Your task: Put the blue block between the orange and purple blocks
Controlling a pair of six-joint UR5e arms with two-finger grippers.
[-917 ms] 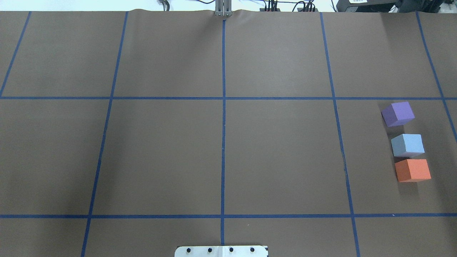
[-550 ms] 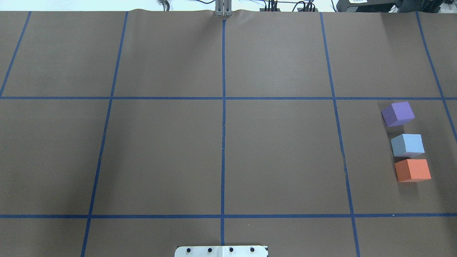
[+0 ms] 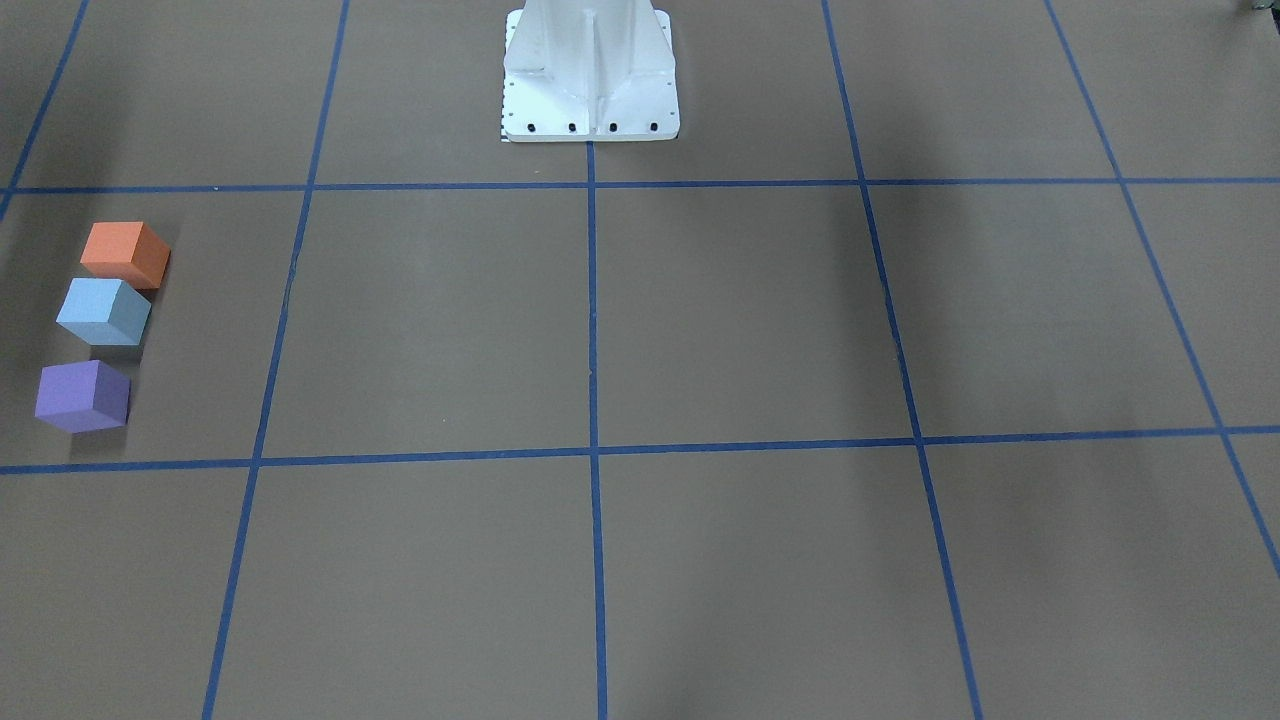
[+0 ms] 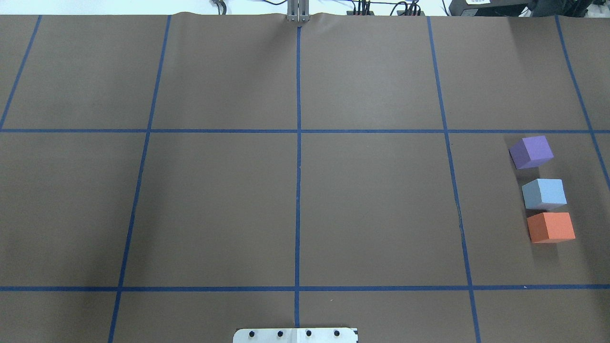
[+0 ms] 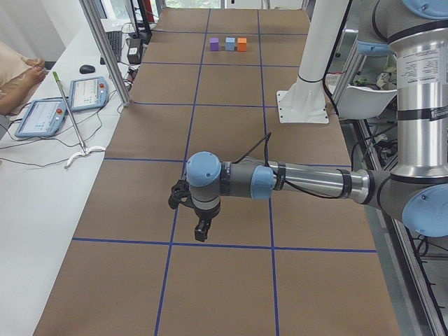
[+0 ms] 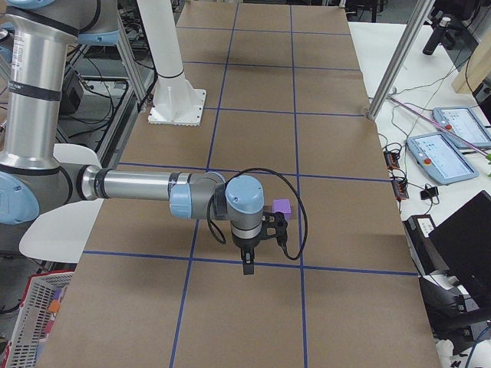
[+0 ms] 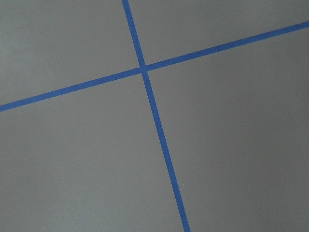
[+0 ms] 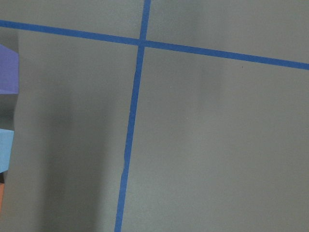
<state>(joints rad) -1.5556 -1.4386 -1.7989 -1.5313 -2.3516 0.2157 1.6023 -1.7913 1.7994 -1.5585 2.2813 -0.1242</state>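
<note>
The blue block [image 4: 544, 193] sits on the brown table between the purple block [image 4: 531, 151] and the orange block [image 4: 551, 227], in a row at the right edge; it touches or nearly touches the orange one. The front view shows the same row: orange [image 3: 125, 254], blue [image 3: 103, 310], purple [image 3: 83, 395]. The right wrist view catches their edges: purple [image 8: 7, 70], blue [image 8: 5, 150]. My left gripper [image 5: 198, 227] hangs over the table far from the blocks. My right gripper [image 6: 247, 264] hangs near the purple block [image 6: 282, 206]. I cannot tell whether either is open or shut.
The white robot base [image 3: 590, 70] stands at the table's middle near edge. Blue tape lines [image 4: 298, 190] grid the brown cover. Tablets [image 5: 42, 115] and a metal pole [image 5: 105, 52] stand beside the table on the operators' side.
</note>
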